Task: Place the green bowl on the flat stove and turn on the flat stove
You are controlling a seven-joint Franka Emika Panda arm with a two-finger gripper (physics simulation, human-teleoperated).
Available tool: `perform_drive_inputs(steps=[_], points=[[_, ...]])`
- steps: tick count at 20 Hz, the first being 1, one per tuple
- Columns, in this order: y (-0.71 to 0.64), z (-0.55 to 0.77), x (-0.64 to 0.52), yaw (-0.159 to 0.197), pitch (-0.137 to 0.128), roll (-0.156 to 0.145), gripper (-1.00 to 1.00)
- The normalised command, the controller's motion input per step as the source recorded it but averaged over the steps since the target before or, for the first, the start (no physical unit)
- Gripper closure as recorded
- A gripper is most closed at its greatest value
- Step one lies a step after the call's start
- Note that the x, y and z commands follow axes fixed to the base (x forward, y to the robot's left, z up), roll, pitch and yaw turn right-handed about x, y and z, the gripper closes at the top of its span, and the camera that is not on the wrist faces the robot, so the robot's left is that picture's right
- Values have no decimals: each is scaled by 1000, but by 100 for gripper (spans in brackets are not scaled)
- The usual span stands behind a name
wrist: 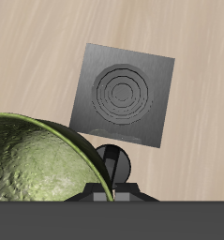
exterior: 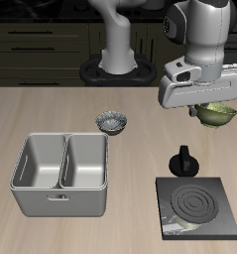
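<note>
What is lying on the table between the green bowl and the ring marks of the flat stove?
Only the stove's black knob. The exterior view shows it between the green bowl, held up in the pincer, and the flat stove.

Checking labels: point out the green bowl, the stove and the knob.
green bowl (wrist: 34, 164): wrist view, on its olive outer wall.
stove (exterior: 197, 203): exterior view, on the ring marks.
knob (exterior: 184, 160): exterior view, on its black top.
</note>
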Motion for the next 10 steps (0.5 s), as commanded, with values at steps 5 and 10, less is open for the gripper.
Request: perform_drive_inputs(steps=[5, 10], points=[[-4, 16, 326, -4, 5, -10, 100], [47, 45, 214, 6, 3, -13, 100]])
